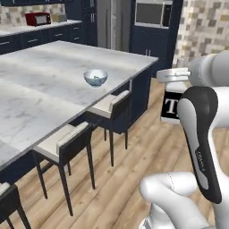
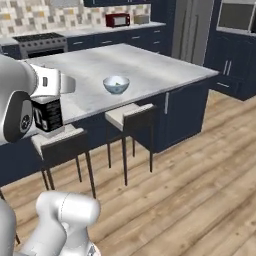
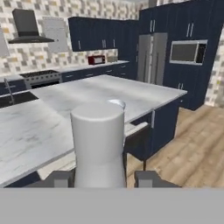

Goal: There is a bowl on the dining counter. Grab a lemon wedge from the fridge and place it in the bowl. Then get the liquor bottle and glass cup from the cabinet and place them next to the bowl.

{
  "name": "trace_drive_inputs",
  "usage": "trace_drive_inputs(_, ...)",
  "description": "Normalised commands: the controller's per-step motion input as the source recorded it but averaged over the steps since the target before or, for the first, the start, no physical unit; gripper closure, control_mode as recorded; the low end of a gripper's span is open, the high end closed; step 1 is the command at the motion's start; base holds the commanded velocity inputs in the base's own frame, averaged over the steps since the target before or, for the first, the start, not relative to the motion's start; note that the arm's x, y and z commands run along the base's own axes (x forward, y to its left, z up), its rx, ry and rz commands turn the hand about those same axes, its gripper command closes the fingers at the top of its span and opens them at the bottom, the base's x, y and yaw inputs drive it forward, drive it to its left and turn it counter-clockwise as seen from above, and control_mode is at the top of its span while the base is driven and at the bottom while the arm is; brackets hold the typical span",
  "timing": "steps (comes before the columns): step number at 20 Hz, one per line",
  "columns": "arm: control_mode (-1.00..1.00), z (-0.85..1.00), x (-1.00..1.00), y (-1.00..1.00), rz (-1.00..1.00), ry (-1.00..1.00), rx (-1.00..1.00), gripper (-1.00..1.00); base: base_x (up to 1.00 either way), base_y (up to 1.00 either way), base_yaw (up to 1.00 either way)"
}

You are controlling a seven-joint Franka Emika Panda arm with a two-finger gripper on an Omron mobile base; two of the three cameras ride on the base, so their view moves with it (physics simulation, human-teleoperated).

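Observation:
My gripper [image 1: 172,82] is shut on the liquor bottle [image 1: 171,105], a small bottle with a black label and white lettering, hanging upright in the air off the dining counter's [image 1: 44,85] near right corner. From the other side, the bottle [image 2: 48,116] hangs under the gripper [image 2: 50,97]. Its pale top [image 3: 98,144] stands between my fingertips [image 3: 61,178] in the hand view. The bowl [image 1: 95,77] [image 2: 116,84] sits near the counter's edge, half hidden behind the bottle in the hand view. The glass cup is out of view. The fridge [image 3: 151,57] and navy cabinet [image 3: 94,33] stand beyond.
Two stools [image 1: 112,105] [image 1: 62,141] are tucked under the counter's near edge, below the bottle's line to the bowl. Wood floor [image 1: 134,152] lies open to the right. A microwave [image 3: 186,51], a red toaster [image 3: 96,60] and a stove [image 3: 41,76] line the far walls.

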Motion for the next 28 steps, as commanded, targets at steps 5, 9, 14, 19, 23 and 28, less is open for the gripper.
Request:
trace_drive_inputs(5, 1.00, 0.00, 0.00, 0.00, 0.00, 0.00, 0.00, 1.00, 1.00, -0.51, 0.45)
trace_drive_inputs(9, 1.00, 0.00, 0.00, 0.00, 0.00, 0.00, 0.00, 1.00, 1.00, -0.53, 0.45)
trace_drive_inputs(14, 1.00, 0.00, 0.00, 0.00, 0.00, 0.00, 0.00, 1.00, 1.00, -0.63, 0.45)
trace_drive_inputs(19, 1.00, 0.00, 0.00, 0.00, 0.00, 0.00, 0.00, 1.00, 1.00, -0.70, 0.43)
trace_drive_inputs(23, 1.00, 0.00, 0.00, 0.00, 0.00, 0.00, 0.00, 1.00, 1.00, -0.69, 0.43)
trace_drive_inputs(28, 1.00, 0.00, 0.00, 0.00, 0.00, 0.00, 0.00, 1.00, 1.00, -0.68, 0.45)
